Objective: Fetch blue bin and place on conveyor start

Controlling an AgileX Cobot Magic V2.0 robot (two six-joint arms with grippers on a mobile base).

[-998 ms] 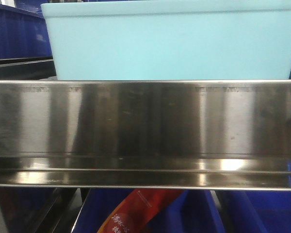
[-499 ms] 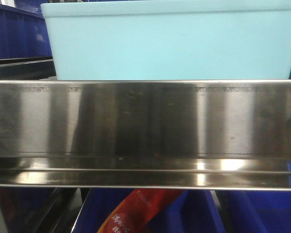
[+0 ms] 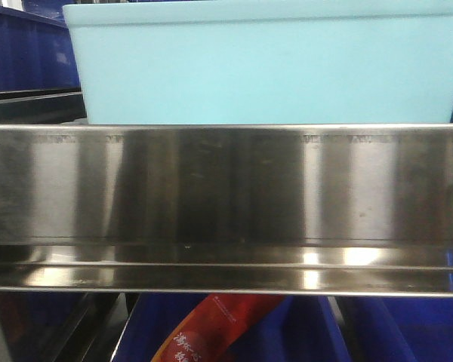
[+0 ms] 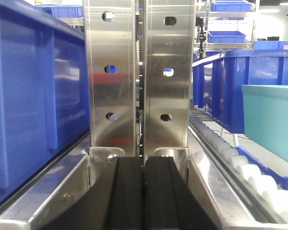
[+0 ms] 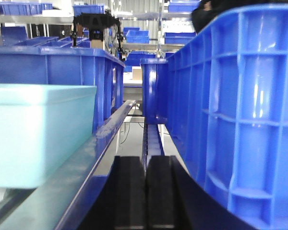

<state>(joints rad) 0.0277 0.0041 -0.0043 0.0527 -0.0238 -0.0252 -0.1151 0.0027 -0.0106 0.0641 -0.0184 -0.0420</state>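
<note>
The pale aqua blue bin (image 3: 268, 64) stands on a rack shelf just behind a shiny steel rail (image 3: 226, 192) and fills the upper front view. Its left end shows at the right edge of the left wrist view as blue bin (image 4: 273, 120), and its right end as blue bin (image 5: 36, 132) at the left of the right wrist view. My left gripper (image 4: 144, 165) is shut and empty, to the left of the bin, facing a steel upright. My right gripper (image 5: 145, 163) is shut and empty, to the right of the bin. The conveyor start is out of view.
A dark blue ribbed crate (image 4: 33, 100) stands close on the left of the left gripper. Another dark blue crate (image 5: 240, 115) stands close on the right of the right gripper. White rollers (image 4: 245, 167) run under the bin. A red packet (image 3: 211, 328) lies on the shelf below.
</note>
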